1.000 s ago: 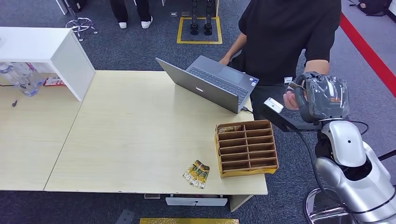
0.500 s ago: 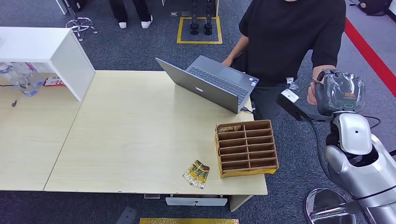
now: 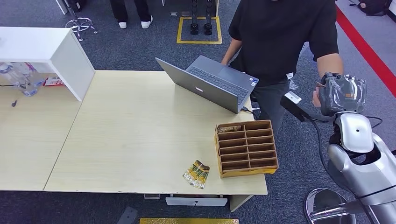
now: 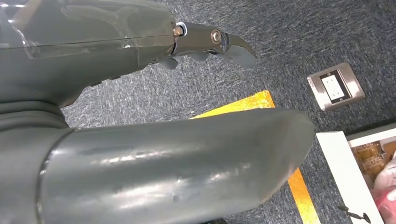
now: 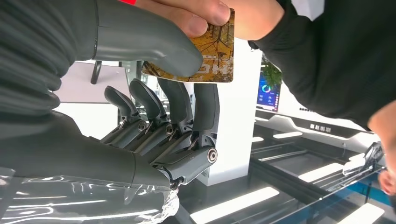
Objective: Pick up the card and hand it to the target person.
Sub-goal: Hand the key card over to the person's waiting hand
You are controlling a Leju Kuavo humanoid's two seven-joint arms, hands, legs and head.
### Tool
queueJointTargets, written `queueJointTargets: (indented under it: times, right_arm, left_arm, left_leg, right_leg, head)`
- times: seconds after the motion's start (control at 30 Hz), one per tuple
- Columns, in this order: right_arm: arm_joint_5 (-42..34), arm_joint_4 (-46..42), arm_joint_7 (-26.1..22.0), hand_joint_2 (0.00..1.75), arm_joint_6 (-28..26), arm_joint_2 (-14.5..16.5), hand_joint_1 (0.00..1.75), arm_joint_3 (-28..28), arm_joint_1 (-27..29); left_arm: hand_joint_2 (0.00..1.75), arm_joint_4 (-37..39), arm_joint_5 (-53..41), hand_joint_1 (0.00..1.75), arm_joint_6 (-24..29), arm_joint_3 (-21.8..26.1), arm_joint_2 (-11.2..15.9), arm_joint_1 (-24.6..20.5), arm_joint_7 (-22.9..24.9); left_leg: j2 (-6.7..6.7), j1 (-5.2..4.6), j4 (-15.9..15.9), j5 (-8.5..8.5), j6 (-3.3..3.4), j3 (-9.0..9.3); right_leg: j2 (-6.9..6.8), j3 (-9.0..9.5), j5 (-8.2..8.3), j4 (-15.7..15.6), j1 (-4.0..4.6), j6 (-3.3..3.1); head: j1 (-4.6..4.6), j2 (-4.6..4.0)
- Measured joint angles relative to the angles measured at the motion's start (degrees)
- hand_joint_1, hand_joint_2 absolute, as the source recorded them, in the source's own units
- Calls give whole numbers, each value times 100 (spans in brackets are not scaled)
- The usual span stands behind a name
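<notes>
from my head view the room is evenly and brightly lit from overhead, and the table [image 3: 140, 135] gets only soft, short shadows beside the laptop [image 3: 210, 84] and the wooden organiser [image 3: 246, 148]. focus is sharp across it, with a slight bend at the edges. my left wrist view is dimmer; the left hand [image 4: 154, 140] sits close, soft and streaked with pale highlights. my right wrist view looks into white glare, and plastic wrap on the right hand [image 5: 140, 140] glints.

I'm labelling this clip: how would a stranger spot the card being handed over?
Start at the person in black standing past the table's far right corner. The card is by their hand, pinched under the right hand's thumb. Unlike the cards lying on the table, it is held in the air.
</notes>
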Motion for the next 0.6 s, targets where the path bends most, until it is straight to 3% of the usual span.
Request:
queueJointTargets:
  times: [0.6]
  right_arm:
    - [4, 205, -23, 175, 26, 0, 153, 4, 1]
  left_arm:
    - [0, 0, 0, 0, 2, 0, -3, 0, -7]
  left_leg:
    - [0, 0, 0, 0, 0, 0]
  right_leg:
    - [0, 0, 0, 0, 0, 0]
  head:
    - [-1, 0]
